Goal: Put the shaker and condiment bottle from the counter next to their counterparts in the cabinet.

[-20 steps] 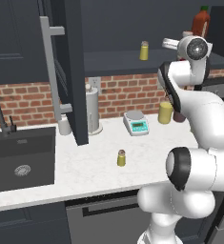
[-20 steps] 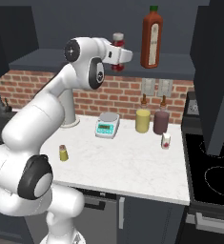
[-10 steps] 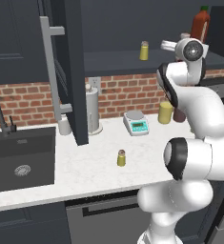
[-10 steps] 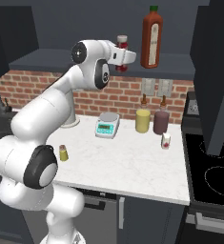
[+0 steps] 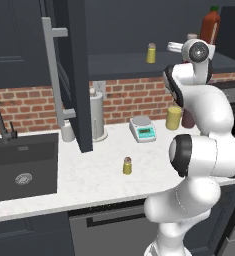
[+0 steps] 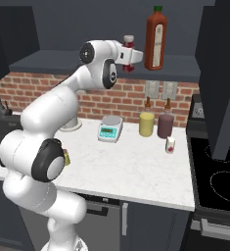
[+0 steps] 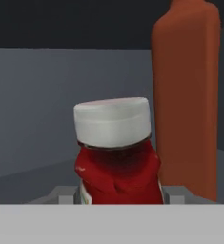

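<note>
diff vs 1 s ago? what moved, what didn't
The gripper, shut on the small red bottle, carried it further along the cabinet shelf toward the tall bottle; it is now just beside it. No grab or release. Unchanged: shaker on the counter, its twin on the shelf, scale, jars.

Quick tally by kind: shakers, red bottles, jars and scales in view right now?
Yellow shakers: 2, one on the shelf, one on the counter
Red bottles: 2, small one in the gripper, tall one
Jars: 2, yellow, dark
Scales: 1
Total: 7
</note>
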Tool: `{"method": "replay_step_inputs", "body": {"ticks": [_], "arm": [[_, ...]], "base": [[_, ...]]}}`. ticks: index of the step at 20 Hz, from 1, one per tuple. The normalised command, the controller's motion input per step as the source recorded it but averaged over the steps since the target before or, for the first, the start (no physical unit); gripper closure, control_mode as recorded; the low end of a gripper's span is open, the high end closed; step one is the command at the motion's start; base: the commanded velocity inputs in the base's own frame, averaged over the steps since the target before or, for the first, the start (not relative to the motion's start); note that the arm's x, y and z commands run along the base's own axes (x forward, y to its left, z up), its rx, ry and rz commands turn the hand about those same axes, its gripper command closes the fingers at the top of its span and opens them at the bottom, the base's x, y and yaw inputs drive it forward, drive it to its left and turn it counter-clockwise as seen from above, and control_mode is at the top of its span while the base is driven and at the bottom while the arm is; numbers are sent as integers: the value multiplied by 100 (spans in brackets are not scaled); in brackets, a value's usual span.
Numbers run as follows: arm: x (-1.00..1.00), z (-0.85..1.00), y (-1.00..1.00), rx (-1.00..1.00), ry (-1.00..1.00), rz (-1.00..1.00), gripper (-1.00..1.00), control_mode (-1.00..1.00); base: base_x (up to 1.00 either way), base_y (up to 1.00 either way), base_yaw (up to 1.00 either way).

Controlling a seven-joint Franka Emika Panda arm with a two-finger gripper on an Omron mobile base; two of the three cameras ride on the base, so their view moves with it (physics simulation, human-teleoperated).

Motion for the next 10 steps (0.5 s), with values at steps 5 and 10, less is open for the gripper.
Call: {"method": "replay_step_inputs", "body": {"ticks": [5,10], "arm": [[32,-10,-17,-1,0,0,100,-100],[29,-13,-18,0,0,0,100,-100]], "base": [[0,0,0],[0,0,0]]}}
